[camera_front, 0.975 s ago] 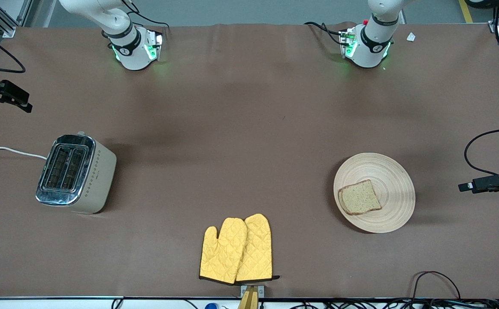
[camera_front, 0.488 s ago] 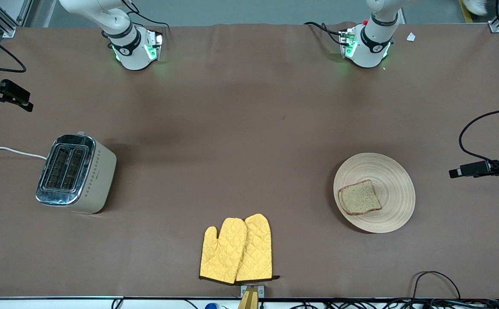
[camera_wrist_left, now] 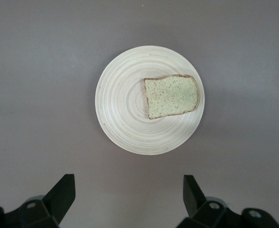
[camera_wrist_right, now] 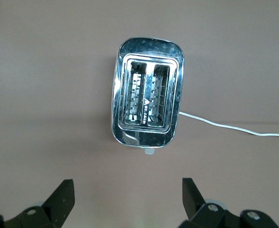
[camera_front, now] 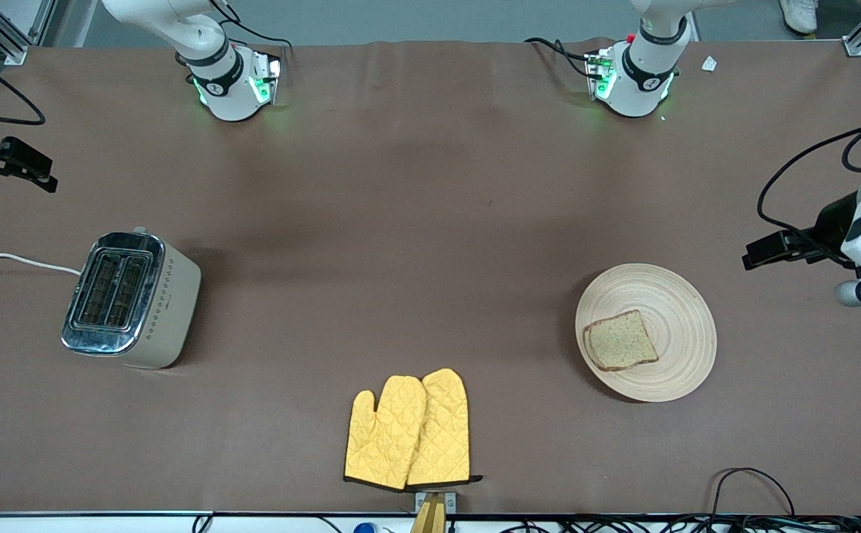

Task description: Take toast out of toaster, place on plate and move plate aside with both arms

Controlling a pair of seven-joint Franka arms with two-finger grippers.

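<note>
Brown toast [camera_front: 620, 345] lies on plate [camera_front: 678, 307]; both tools spread wide.

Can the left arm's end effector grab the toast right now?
Not yet. The left end effector hangs open over bare table beside the plate, and the toast lies uncovered on it.

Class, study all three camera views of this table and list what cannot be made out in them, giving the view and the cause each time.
1. Left gripper, left wrist view: fingers cut off by the picture's edge; in the front view the picture's edge cuts only the arm behind it.
2. Right gripper, right wrist view: likewise cut off.
3. Underside of the toast, front view: hidden against the plate.
4. Toaster slot bottoms, right wrist view: too dark.
</note>
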